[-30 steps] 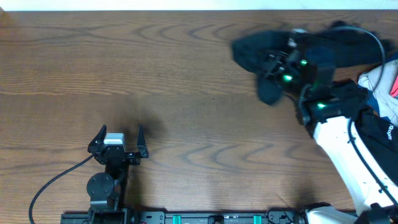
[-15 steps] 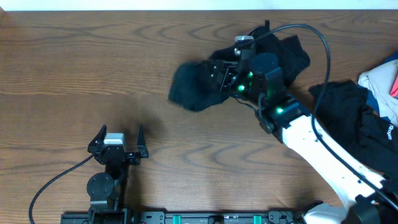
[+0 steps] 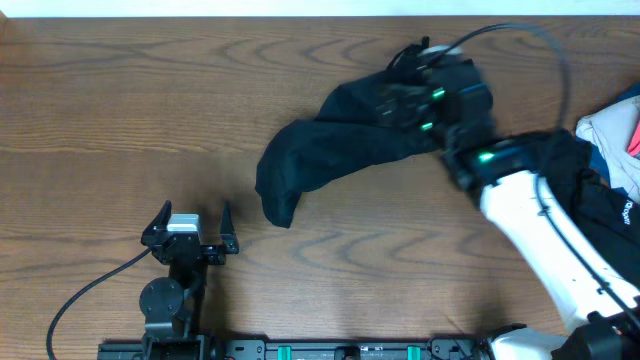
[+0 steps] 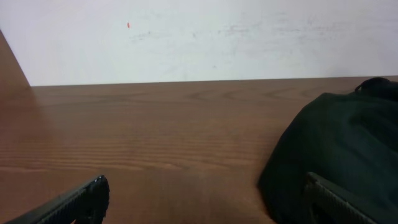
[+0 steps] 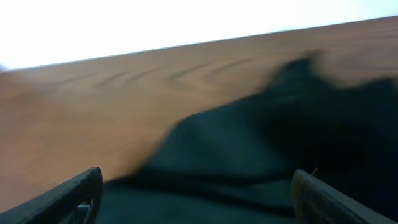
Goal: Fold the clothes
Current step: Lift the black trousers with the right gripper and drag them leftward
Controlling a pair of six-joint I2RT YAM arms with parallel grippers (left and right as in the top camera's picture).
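Sprawled across the middle of the tabletop [image 3: 120,100], running from near the far edge toward the near left: one black garment [image 3: 330,160], crumpled, with its near end bunched. Soft, limp and light by the look of it; likely to sag and gather wherever lifted, with no stiffness to rely on and little risk of damage. Best taken at a hem or corner rather than mid-cloth, pinching a single layer to spread it flat before folding. Over its far end, the right end effector [image 5: 199,198], fingers [image 5: 74,196] spread wide with black cloth below, nothing visibly pinched. Parked near the front, apart from the cloth, the left end effector [image 3: 192,214], likewise spread and empty. Heaped at the right edge: more black clothes [image 3: 585,190] and a whitish piece [image 3: 605,128] with pink and blue. On the black heap, a small white mark [image 3: 626,208], too small to read; no other writing legible.
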